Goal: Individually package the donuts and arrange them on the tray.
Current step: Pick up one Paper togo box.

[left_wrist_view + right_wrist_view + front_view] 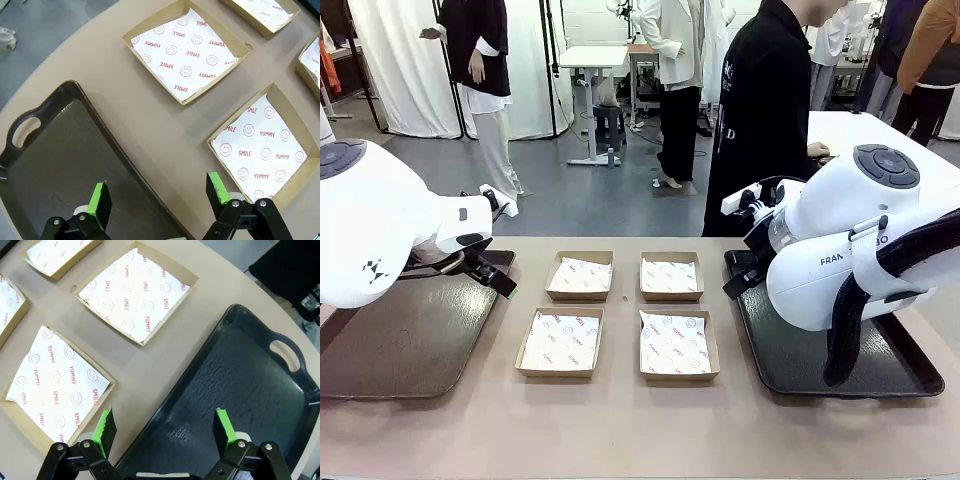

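progress: nothing packed yet | boxes (557,373) hold liners (560,343) only | left tray (410,350), right tray (790,360) bare | left pincer (158,190), right pincer (164,421) released | all packaging remains

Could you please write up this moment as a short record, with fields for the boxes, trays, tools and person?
boxes: four square brown cardboard boxes with white smiley-print paper liners, in a two-by-two grid mid-table
left tray: dark brown rectangular tray with handle slot, on the robot's left of the boxes
right tray: black rectangular tray on the robot's right
left tool: open, holding nothing, above the left tray's inner rim
right tool: open, holding nothing, above the right tray's inner rim
person: in black, standing at the far side
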Robot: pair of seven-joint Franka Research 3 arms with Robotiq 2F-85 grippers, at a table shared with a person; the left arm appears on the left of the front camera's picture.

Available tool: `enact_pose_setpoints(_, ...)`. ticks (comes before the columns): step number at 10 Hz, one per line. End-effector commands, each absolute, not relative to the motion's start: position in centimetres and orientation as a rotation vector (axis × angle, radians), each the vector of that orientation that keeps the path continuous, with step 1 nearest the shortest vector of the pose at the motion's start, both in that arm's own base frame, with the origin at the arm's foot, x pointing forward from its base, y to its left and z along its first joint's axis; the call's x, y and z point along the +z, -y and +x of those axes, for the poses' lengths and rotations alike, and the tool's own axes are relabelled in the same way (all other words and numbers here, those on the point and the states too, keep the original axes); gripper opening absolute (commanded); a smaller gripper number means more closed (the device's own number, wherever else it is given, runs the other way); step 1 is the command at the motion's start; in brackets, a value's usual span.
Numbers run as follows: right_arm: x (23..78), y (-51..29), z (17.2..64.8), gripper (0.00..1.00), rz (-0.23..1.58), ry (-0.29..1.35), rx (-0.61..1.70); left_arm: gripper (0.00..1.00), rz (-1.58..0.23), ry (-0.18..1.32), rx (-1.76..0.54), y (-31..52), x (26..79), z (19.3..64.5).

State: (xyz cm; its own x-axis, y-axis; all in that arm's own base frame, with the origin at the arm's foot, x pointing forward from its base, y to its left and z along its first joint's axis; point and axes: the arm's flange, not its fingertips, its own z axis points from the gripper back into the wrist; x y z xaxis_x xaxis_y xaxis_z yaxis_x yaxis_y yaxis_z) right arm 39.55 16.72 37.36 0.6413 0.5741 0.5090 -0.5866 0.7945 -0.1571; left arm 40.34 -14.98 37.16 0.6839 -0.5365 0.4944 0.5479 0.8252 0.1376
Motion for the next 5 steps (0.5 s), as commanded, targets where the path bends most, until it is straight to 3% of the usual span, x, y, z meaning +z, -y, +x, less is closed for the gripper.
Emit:
enact_pose_setpoints(1, 37.36, -16.72, 39.55, 1.0, 0.023, 0.572, 0.662, 1.0, -0.022, 0.547, -0.608, 14.99, 37.16, 40.33)
enact_pose_setpoints(5, 37.36, -16.72, 39.55, 1.0, 0.023, 0.572, 0.662, 1.0, -0.022, 0.547, -0.608, 14.99, 37.16, 40.33)
